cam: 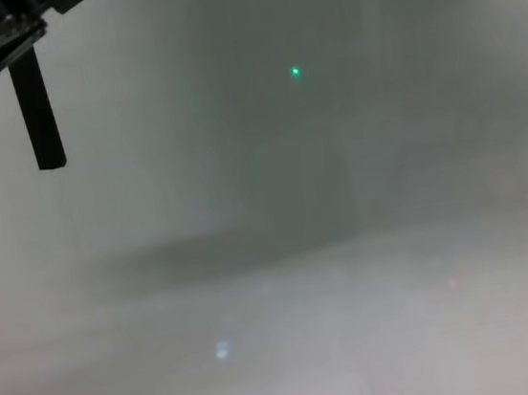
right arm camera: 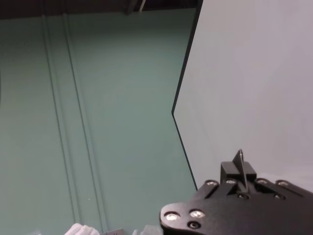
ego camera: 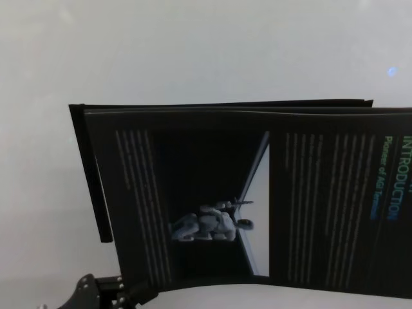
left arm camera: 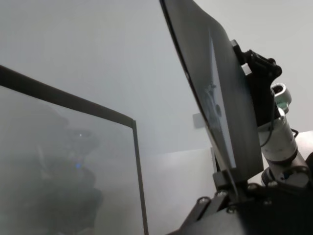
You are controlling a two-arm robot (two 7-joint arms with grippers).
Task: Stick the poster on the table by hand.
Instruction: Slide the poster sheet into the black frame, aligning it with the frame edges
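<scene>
The poster (ego camera: 257, 199) is a large black sheet with pale text columns, a white slanted strip and a bluish picture. It is held up off the table (ego camera: 193, 51), its printed face towards the head camera. My left gripper (ego camera: 96, 293) is shut on its near left corner. In the left wrist view the poster (left arm camera: 215, 93) bows upward from that gripper (left arm camera: 229, 183). My right gripper (right arm camera: 238, 171) is pinched on a thin sheet edge, with the pale tabletop (right arm camera: 254, 83) beside it. The right arm (left arm camera: 276, 132) shows behind the poster.
A thin black strip lies at the upper left of the chest view on the pale table (cam: 309, 327). A dark straight edge (left arm camera: 68, 100) runs below the left wrist. Green floor (right arm camera: 98, 122) lies beyond the table.
</scene>
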